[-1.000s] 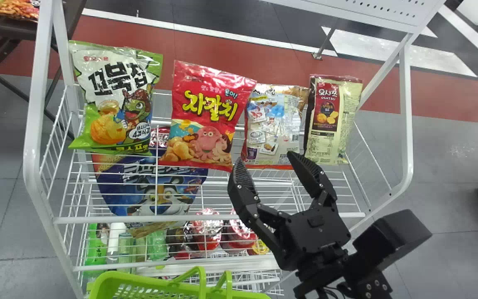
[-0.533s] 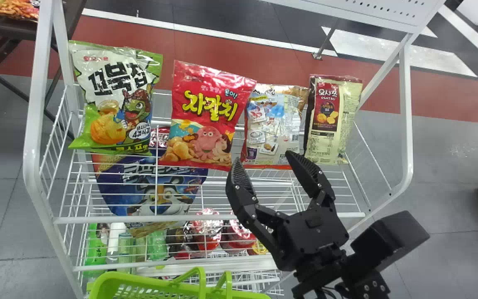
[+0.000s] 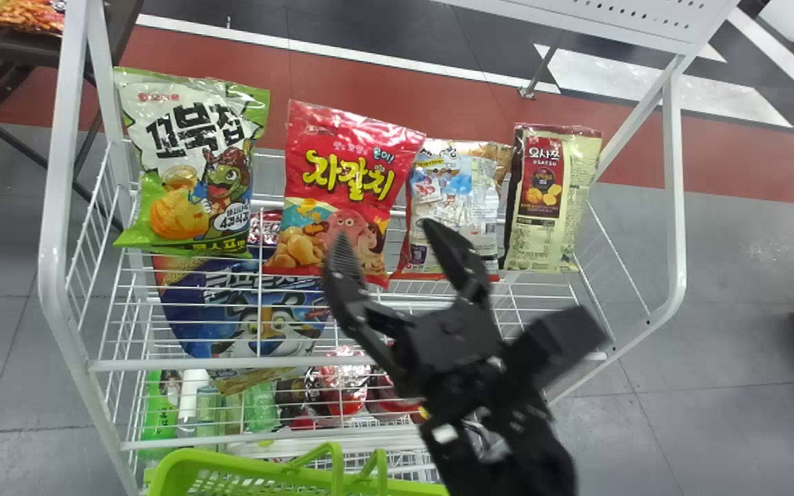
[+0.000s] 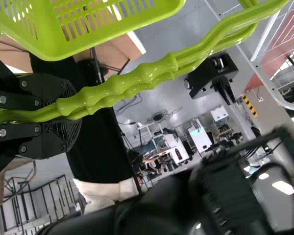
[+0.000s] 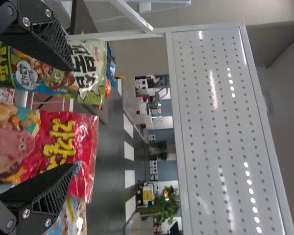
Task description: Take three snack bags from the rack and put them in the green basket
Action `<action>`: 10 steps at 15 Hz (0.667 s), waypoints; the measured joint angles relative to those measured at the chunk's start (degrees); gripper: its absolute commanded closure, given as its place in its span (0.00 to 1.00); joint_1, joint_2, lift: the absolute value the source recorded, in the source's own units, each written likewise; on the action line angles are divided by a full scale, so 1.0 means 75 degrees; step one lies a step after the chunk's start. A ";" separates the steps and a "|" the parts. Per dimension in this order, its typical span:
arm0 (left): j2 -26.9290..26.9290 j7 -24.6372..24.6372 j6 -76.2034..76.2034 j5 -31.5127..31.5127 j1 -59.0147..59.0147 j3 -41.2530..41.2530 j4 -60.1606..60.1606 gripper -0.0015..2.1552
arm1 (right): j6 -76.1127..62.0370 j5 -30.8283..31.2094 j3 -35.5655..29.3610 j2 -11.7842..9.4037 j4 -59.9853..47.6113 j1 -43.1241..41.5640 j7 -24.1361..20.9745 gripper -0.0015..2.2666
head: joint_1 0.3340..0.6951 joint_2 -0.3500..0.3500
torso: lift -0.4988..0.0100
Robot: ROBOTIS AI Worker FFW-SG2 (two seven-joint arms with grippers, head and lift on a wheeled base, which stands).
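Head view: right pincer (image 3: 384,231), wide gap, near red bag's (image 3: 352,158) lower edge.

The place looks like a lab or workshop with a small shop display set up in it. Near, a white wire rack (image 3: 54,248) holds snack bags (image 3: 352,162) above bottles (image 3: 160,408), with a green basket (image 3: 231,477) by it. Farther off are cluttered worktables (image 4: 176,149), loose cables (image 4: 161,116) on grey floor (image 4: 183,111), and bright ceiling lights (image 4: 285,187).

4 printed snack bags (image 3: 345,165) upright in row on wht rack (image 3: 197,364), grn basket (image 3: 231,468) at near side.
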 measured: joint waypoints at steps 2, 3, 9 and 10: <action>0.0028 0.0000 0.0000 -0.0004 -0.0049 -0.0026 0.0003 0.98 | 0.0285 0.0027 0.0489 0.0021 0.0917 -0.1029 -0.0076 0.06 | 1.00 0.00 | 0.97; 0.0050 -0.0005 0.0000 -0.0004 -0.0077 -0.0040 0.0007 0.98 | 0.0424 0.0079 0.0735 0.0034 0.1360 -0.1523 -0.0132 0.06 | 1.00 0.00 | 0.97; 0.0183 0.0025 0.0001 0.0028 -0.0172 -0.0132 0.0002 0.98 | 0.1920 0.0304 0.1715 0.0168 0.3273 -0.4058 -0.0760 0.06 | 1.00 0.26 | 0.97; 0.0193 0.0036 0.0000 0.0065 -0.0174 -0.0114 0.0009 0.98 | 0.2177 0.0301 0.1745 0.0188 0.3433 -0.4308 -0.0764 0.06 | 1.00 0.28 | 0.97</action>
